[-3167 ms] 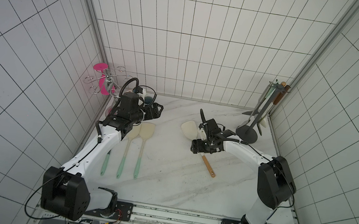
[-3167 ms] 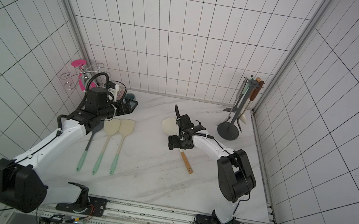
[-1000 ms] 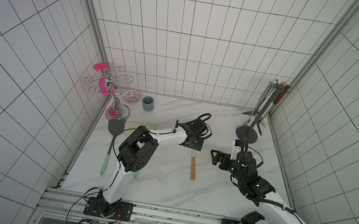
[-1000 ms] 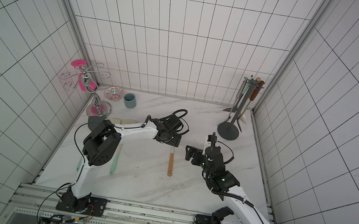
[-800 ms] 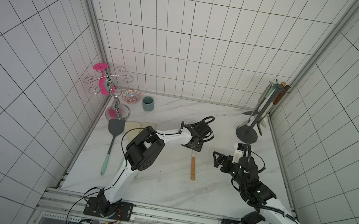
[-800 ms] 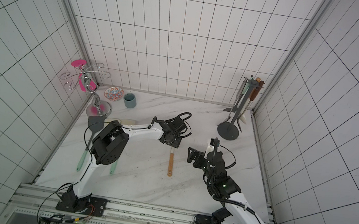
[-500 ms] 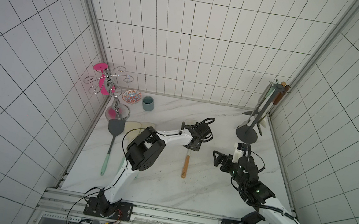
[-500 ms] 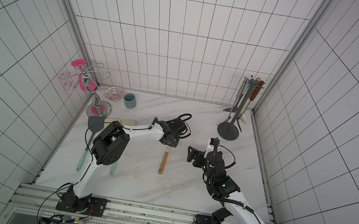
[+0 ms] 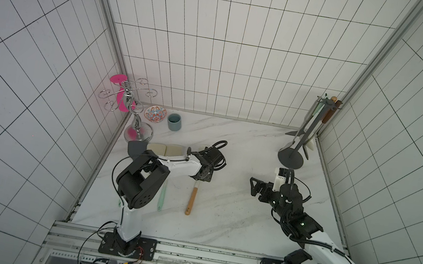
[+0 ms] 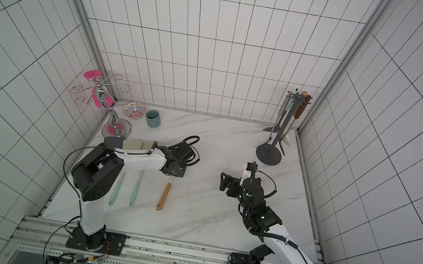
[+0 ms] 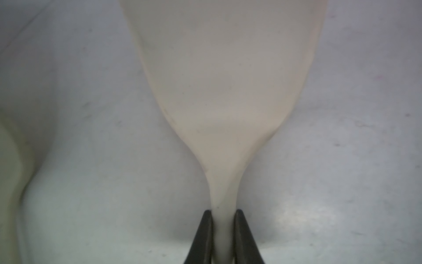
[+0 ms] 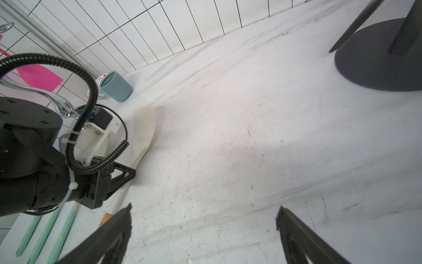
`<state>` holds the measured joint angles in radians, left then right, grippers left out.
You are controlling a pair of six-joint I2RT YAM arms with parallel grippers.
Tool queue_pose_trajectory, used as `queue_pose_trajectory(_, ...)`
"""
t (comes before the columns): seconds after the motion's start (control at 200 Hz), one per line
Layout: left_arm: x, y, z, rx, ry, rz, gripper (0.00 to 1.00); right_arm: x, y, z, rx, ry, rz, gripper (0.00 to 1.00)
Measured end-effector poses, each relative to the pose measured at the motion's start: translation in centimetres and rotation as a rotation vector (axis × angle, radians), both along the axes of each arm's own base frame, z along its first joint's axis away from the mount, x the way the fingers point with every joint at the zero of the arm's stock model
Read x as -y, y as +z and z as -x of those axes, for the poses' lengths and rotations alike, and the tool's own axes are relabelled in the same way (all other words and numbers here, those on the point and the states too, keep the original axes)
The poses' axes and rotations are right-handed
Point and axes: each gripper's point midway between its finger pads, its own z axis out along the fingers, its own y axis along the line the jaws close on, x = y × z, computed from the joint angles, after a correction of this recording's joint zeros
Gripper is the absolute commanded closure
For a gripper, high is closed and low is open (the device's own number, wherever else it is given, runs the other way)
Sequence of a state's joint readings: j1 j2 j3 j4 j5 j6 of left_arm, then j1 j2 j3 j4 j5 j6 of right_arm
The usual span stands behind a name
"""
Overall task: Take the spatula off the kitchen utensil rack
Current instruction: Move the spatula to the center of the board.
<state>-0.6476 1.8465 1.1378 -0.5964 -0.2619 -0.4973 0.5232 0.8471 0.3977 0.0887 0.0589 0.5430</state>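
Since a second ago the left end effector [image 9: 201,177] has closed and the spatula [image 9: 191,199] has swung its wooden handle toward the left arm's base; in both top views it lies on the tabletop [image 9: 232,223], well apart from the kitchen utensil rack [image 9: 308,137]. In the left wrist view, two dark fingertips [image 11: 202,235] pinch the spatula's cream neck. In the right wrist view the right end effector [image 12: 204,208] is spread wide.

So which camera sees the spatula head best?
Left wrist view: the cream spatula head fills it, neck pinched in the left gripper. The right wrist view shows it small; both top views show mainly the wooden handle.
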Motion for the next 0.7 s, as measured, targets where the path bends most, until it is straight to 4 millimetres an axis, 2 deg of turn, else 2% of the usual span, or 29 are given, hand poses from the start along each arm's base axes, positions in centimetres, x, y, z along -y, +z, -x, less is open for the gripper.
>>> queue_pose_trajectory(0.065,-1.9,0.2,0.2,-0.001,0.037,-0.003,0.99,-0.2,-0.2,0.0,-0.006,0.010,-0.002,0.01)
queue_pose_trajectory(0.16,-3.1,0.3,0.5,-0.001,0.058,-0.004,0.99,-0.5,-0.7,0.0,-0.025,0.022,0.001,0.01)
queue_pose_trajectory(0.7,-4.6,-0.5,0.3,0.018,0.103,0.020,0.99,-1.5,-2.4,0.3,-0.093,0.070,-0.007,0.01)
